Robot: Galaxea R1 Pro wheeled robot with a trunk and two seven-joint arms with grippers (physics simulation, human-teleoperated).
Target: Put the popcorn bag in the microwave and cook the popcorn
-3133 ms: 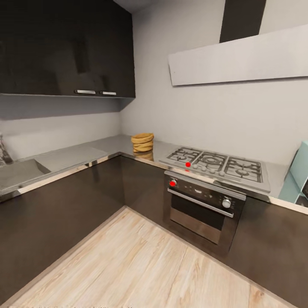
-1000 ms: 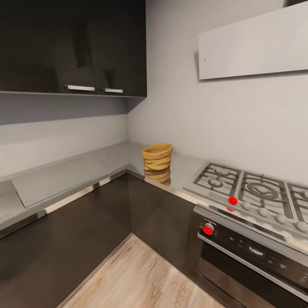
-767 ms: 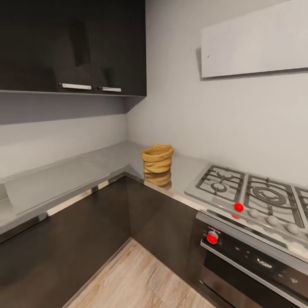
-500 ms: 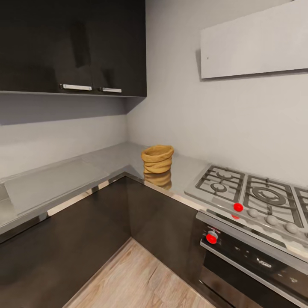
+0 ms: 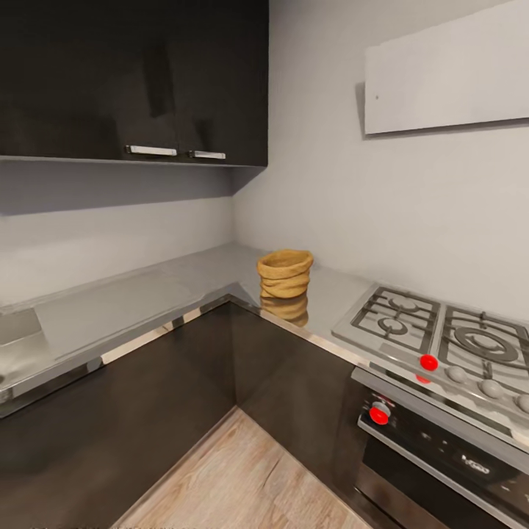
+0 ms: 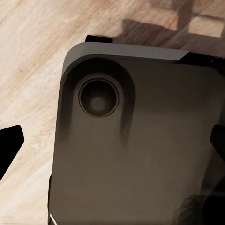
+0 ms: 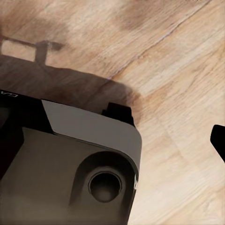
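Note:
The popcorn bag, a squat tan-orange sack with a rolled rim, stands upright on the grey steel countertop near the inner corner, left of the gas hob. Its inside is hidden from this angle, so no popcorn shows. The microwave is out of view. In the left wrist view my left gripper hangs over the robot's dark base and the wood floor, fingertips far apart and holding nothing. In the right wrist view my right gripper also points at the floor, with one fingertip at the frame's edge and nothing held.
A gas hob with grey grates and grey knobs, only the leftmost one red, sits right of the bag, above a black oven. Dark upper cabinets hang over the left counter run. A sink edge shows far left. Wood floor fills the corner between the cabinet fronts.
The whole head view has shifted as the camera moved: the bag and hob sit a little further right in the picture, and a sink edge has come in at far left. The bag itself has not moved.

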